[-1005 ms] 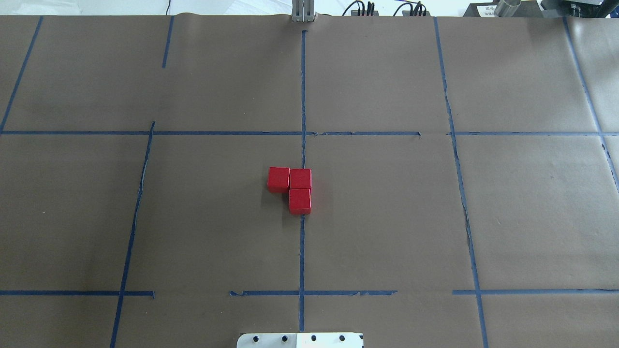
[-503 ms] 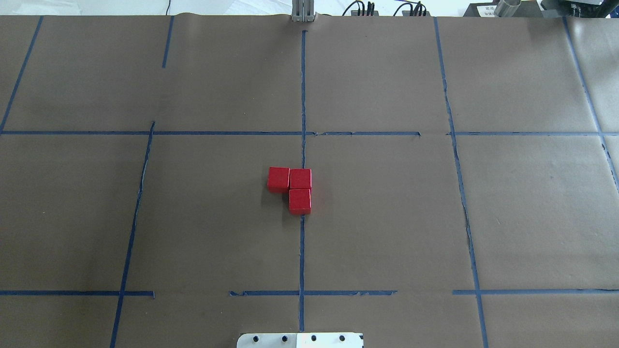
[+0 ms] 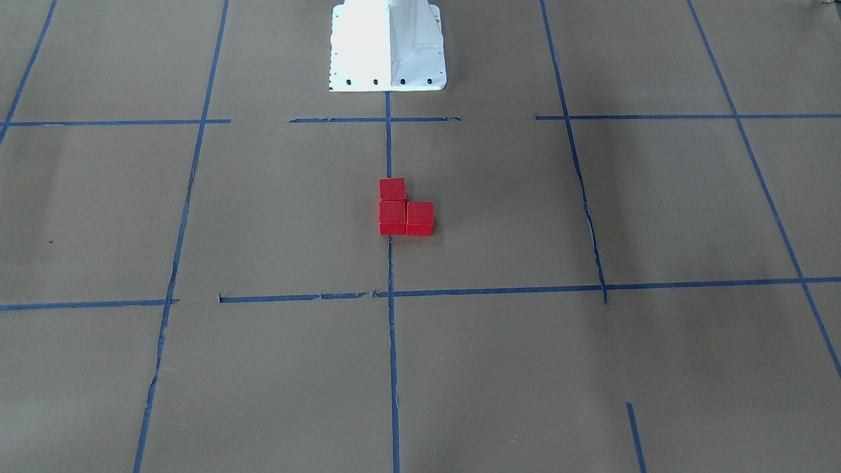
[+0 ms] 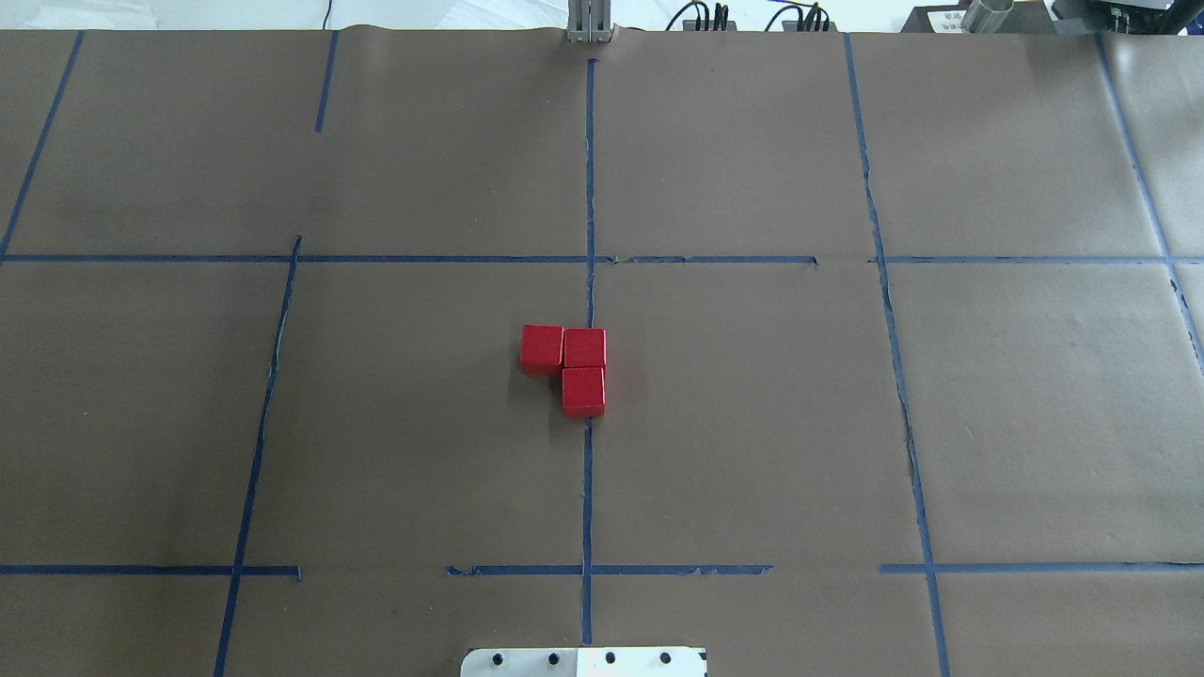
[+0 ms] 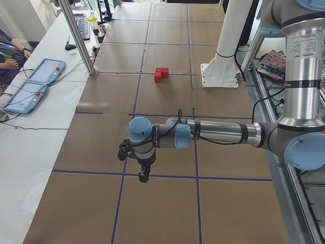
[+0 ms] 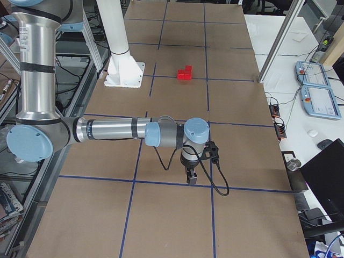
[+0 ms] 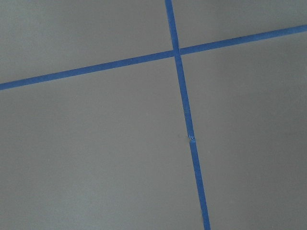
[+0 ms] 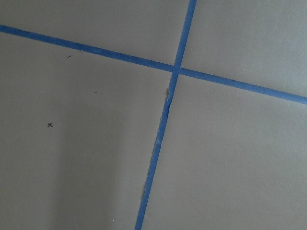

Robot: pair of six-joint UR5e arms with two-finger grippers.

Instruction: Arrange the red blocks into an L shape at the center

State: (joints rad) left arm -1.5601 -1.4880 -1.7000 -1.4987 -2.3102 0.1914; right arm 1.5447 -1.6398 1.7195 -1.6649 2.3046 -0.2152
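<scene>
Red blocks: three cubes, faces touching, set in an L. In the overhead view two sit side by side; the third touches the robot-facing side of the right-hand one.
Position: inside the center, the middle rectangle. The corner cube and the third cube sit on the dividing tape line; the remaining cube lies just to the robot's left of it.
Surface: brown paper covers the whole table and is marked into rectangles by blue tape. The tape is torn and wavy in places, with gaps in some lines.
Base plate: white, bolted at the robot's edge of the table, in line with the dividing tape.
Left gripper: points down above the paper near a tape crossing, well apart from the cubes. Nothing visible in it; opening width cannot be told from the side view.
Right gripper: points down near a tape crossing at the opposite end, well apart from the cubes. Opening width cannot be told.
Wrist views: each shows only paper and one tape crossing; a small pen cross shows in the right one.
Room: a white side bench carries two teach pendants and a keyboard. An aluminium post stands at its edge.
</scene>
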